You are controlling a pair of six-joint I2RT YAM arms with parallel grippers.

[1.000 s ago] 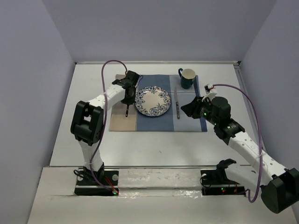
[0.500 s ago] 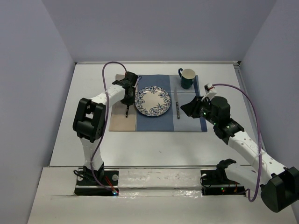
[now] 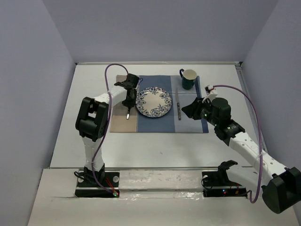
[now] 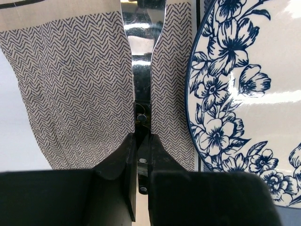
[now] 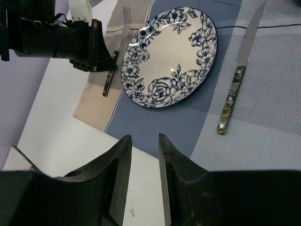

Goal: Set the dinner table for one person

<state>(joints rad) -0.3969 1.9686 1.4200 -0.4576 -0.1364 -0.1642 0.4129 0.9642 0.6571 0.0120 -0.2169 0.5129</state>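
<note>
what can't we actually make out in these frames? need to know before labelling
Left gripper on fork: gripping or only straddling, unclear; left wrist view, its fingers cover the contact; top view too small.
Mug contents: top view only, too small.
Plate: left wrist view, cut off by right edge.
Fork tines: left wrist view, cut off by top edge.
</note>
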